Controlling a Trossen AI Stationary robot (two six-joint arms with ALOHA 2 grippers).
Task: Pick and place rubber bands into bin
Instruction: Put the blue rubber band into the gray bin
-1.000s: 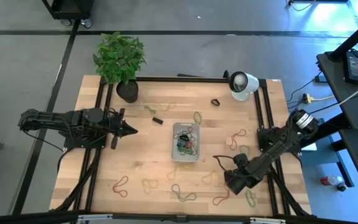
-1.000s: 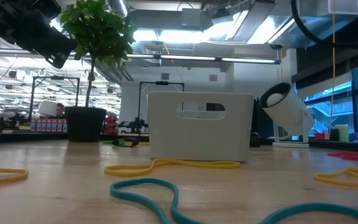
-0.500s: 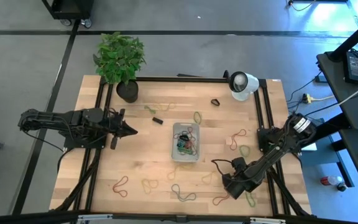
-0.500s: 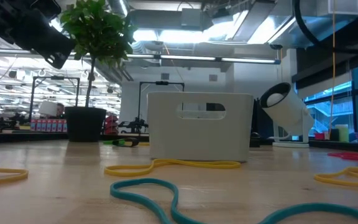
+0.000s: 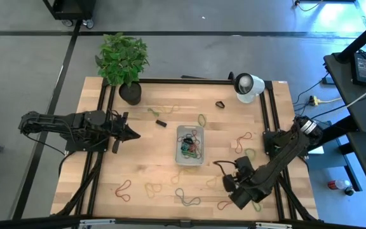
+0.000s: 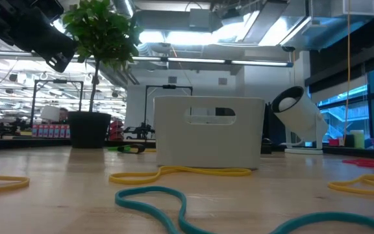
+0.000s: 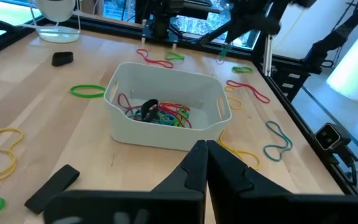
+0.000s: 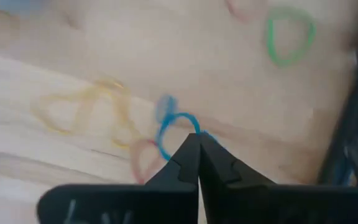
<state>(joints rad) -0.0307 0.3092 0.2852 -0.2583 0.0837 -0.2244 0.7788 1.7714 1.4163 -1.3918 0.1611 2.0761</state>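
Observation:
The bin [image 5: 189, 145] stands mid-table with several coloured rubber bands [image 7: 157, 114] lying in it. More rubber bands lie flat on the wood: yellow [image 8: 86, 109], green [image 8: 289, 35], red [image 5: 124, 189], teal [image 5: 186, 198]. My right gripper [image 5: 229, 183] hangs above the table's near right part, pointing down, shut on a blue rubber band [image 8: 166, 127]. My left gripper [image 5: 135, 133] waits shut at the table's left, pointing at the bin [image 7: 166, 115]. My right gripper pinches the blue rubber band between its two fingertips at one point of the loop [image 8: 190, 127]. The fingers come from above, pointing down. The rest of the loop hangs slack below the tips, over the wood.
A potted plant [image 5: 122, 60] stands at the far left corner and a round white lamp-like thing [image 5: 248, 86] at the far right. Two small black pieces [image 5: 161, 123] [image 5: 220, 104] lie beyond the bin. Black rails run along the table's sides.
My right gripper has risen from the table near its near right edge and now stands higher over the loose bands. The bin and the bands on the wood have stayed in place.

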